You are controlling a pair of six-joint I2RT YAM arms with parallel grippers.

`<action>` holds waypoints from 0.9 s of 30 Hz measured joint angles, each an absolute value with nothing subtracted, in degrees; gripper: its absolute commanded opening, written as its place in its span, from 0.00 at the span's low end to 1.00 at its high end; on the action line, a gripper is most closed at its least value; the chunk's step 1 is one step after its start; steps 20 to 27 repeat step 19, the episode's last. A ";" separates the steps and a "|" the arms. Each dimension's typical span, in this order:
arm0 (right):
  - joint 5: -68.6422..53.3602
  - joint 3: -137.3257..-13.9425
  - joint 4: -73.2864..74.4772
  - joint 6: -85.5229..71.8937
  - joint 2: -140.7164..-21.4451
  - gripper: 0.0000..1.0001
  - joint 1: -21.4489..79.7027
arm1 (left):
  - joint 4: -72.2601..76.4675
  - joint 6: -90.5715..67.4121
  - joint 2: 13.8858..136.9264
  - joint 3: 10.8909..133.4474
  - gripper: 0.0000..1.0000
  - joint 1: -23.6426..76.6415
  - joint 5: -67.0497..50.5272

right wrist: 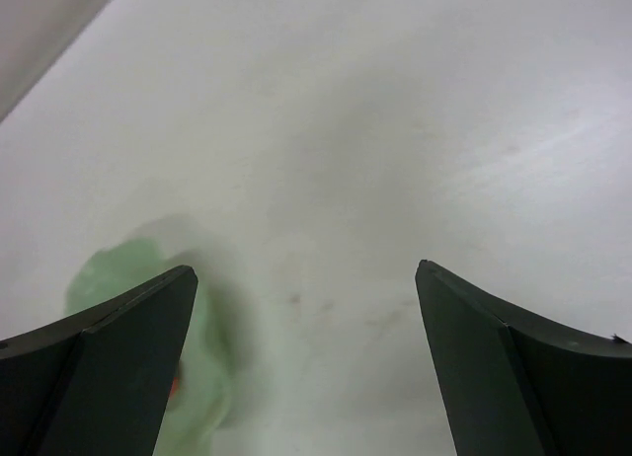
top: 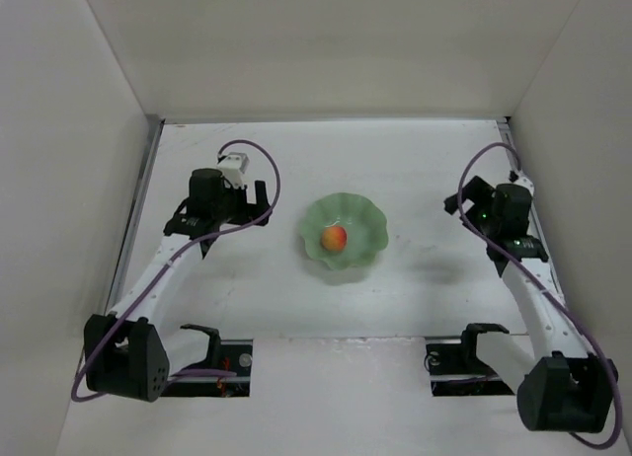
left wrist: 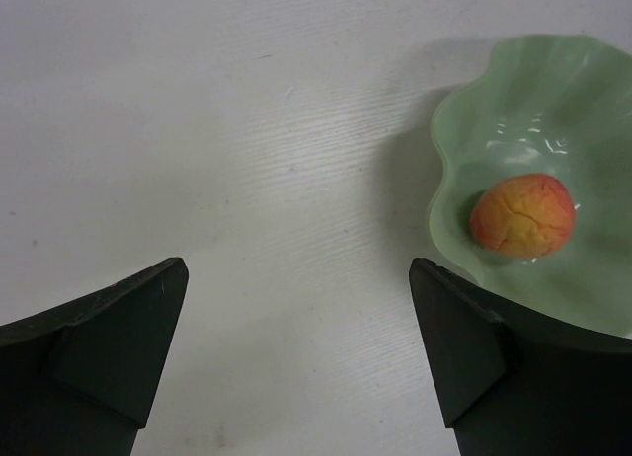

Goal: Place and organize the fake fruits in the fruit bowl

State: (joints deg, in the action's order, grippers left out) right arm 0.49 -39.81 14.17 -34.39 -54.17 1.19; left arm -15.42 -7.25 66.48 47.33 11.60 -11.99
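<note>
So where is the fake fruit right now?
In the top view the fake fruit sits inside the fruit bowl, near its centre, in the middle of the table; the left wrist view shows it at right.

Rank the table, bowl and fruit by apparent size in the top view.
1. table, by far the largest
2. bowl
3. fruit, lying inside the bowl and much smaller than it

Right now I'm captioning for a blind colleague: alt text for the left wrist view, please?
A red-orange fake fruit sits inside the pale green wavy-rimmed fruit bowl at the right edge, on a white table. Two dark fingers of the left gripper frame the bottom, spread wide and empty.
</note>
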 measured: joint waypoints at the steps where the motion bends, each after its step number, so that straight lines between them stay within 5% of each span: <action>1: -0.05 -39.86 16.16 -33.67 -54.54 1.00 -2.26 | -15.27 -7.22 65.98 46.81 1.00 10.61 -11.79; 12: -1.23 -44.77 28.14 -27.20 -54.92 1.00 -9.85 | -20.64 -4.38 53.56 42.33 1.00 -0.78 -6.09; 27: -1.23 -44.77 29.21 -27.18 -54.85 1.00 -12.43 | -24.03 -2.28 49.54 41.95 1.00 -1.74 -3.51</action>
